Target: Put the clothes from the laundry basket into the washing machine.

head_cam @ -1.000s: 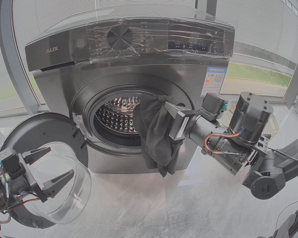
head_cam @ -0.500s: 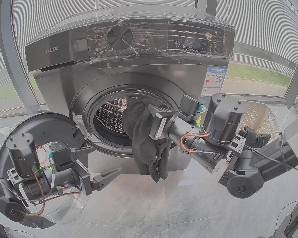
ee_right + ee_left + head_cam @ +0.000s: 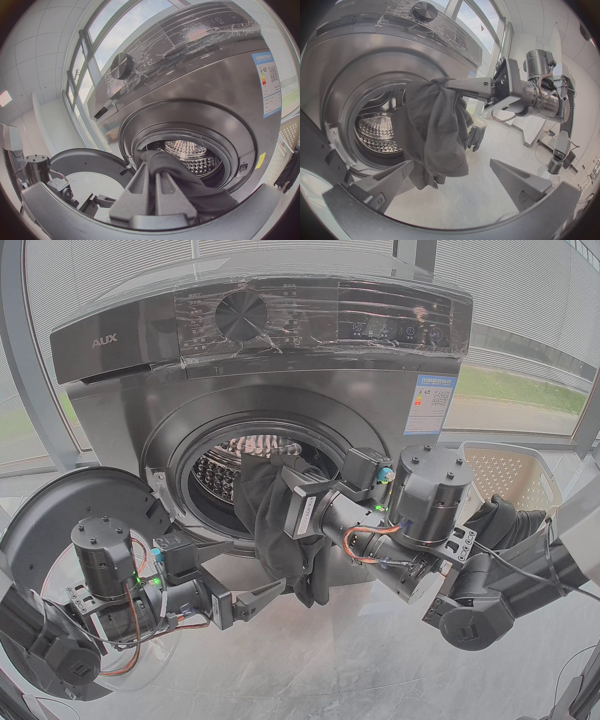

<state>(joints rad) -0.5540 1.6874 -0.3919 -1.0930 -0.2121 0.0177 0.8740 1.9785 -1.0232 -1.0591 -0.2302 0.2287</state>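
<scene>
Dark garment (image 3: 275,521), one of two, is hanging at the washing machine (image 3: 281,384) mouth, right end effector (image 3: 284,472) clamping it; left end effector (image 3: 250,571) hovering low, gaping, empty.

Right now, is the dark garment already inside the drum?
Not yet: the garment hangs from the right hand before the drum, mostly outside it.
</scene>
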